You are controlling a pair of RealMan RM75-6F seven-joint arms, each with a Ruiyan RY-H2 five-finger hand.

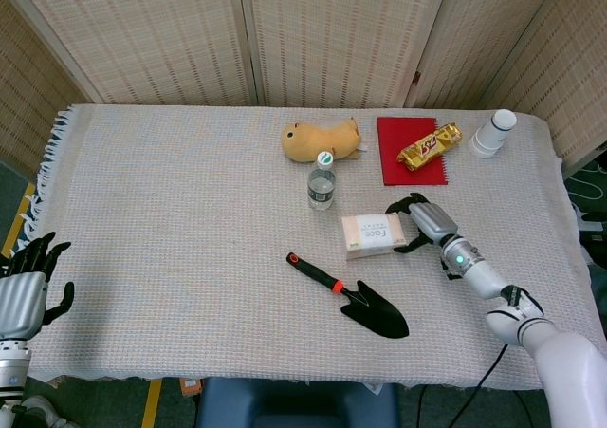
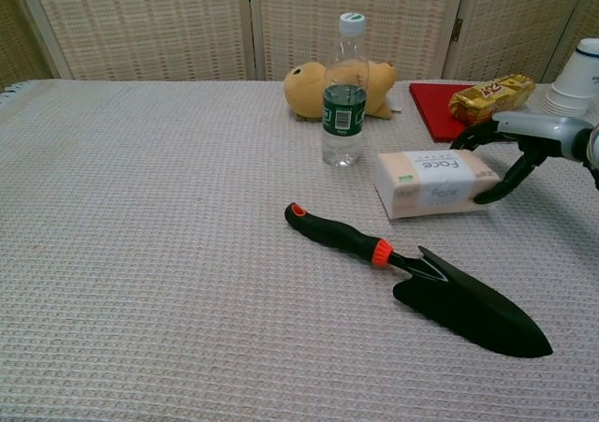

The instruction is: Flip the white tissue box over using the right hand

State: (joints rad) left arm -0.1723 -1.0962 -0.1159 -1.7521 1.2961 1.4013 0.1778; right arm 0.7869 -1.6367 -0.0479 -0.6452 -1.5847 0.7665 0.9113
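Tissue box [image 1: 374,235] lies flat on desk [image 1: 171,210], just left of right hand [image 1: 420,225], printed face up. Fingers [image 2: 501,190] curl apart around its end, barely touching, likely letting go. Trowel [image 1: 351,298] nearer, bottle [image 1: 321,182] beyond. Left hand [image 1: 21,290] idles open off-desk.

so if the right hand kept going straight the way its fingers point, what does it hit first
The tissue box. The right hand points left across the table with its fingers curled around the box's right end, touching or nearly so. Beyond the box, likely bare cloth.
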